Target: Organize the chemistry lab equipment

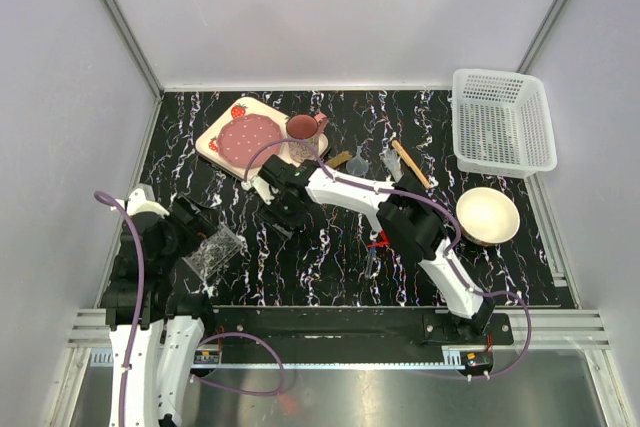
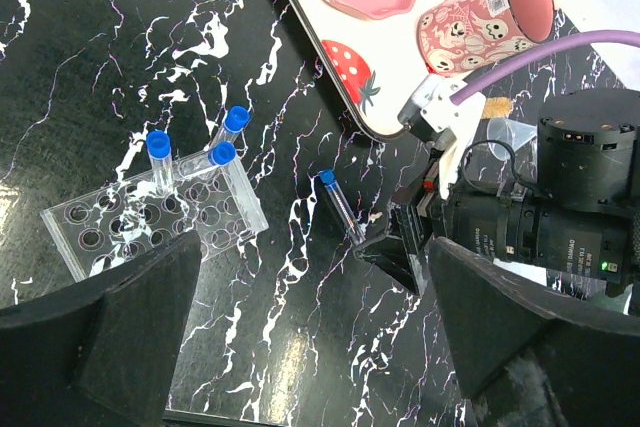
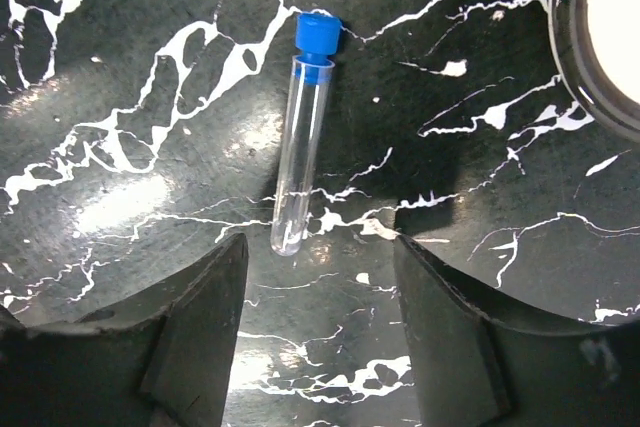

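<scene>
A clear plastic tube rack (image 2: 150, 217) lies on the black marbled table with three blue-capped tubes (image 2: 222, 155) standing in it; it also shows in the top view (image 1: 215, 252). One more blue-capped tube (image 3: 305, 132) lies flat on the table, also seen in the left wrist view (image 2: 338, 205). My right gripper (image 3: 320, 347) is open and empty, low over the table, with the tube's round end just beyond its fingertips. My left gripper (image 2: 315, 347) is open and empty, above the table near the rack. A red-capped bottle (image 1: 378, 240) is mostly hidden under my right arm.
A strawberry-print tray (image 1: 215, 132) with a pink plate and a mug (image 1: 303, 129) stands at the back left. Wooden-handled tools (image 1: 410, 162) lie behind my right arm. A cream bowl (image 1: 487, 215) and a white basket (image 1: 503, 119) are on the right.
</scene>
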Controlling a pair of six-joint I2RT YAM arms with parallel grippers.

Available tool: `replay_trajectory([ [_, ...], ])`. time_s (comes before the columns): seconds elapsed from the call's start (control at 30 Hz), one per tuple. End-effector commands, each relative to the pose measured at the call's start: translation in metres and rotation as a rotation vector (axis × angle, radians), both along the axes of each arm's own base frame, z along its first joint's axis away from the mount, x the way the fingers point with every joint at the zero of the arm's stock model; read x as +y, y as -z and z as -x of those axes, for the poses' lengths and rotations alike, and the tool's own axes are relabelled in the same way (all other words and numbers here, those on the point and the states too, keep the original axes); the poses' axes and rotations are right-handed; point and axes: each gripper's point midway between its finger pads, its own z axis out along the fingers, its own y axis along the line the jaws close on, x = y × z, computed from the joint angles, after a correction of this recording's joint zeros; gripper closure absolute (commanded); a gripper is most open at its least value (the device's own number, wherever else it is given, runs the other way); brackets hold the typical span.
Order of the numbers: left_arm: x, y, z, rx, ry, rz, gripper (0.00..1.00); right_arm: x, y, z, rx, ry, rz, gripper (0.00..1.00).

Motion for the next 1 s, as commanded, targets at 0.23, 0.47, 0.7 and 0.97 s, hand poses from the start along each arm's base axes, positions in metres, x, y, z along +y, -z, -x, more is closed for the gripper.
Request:
replay_trajectory([
  [0.23, -0.007, -0.008, 0.001, -0.035, 0.024, 0.035, 0.01, 0.005, 0.014, -0.006, -0.104, 0.023, 0.077, 0.6],
  [0.47, -0.02, -0.01, 0.0, -0.028, 0.065, 0.1, 0.01, -0.014, 0.021, -0.015, -0.171, 0.023, 0.145, 0.78],
  [0.7, -0.053, -0.011, -0.005, -0.048, 0.2, 0.254, 0.01, -0.013, -0.018, -0.004, -0.117, -0.01, 0.015, 0.85],
  [0.97, -0.091, -0.009, -0.015, -0.072, 0.347, 0.501, 0.01, -0.026, -0.083, 0.025, 0.003, -0.105, -0.26, 0.86],
])
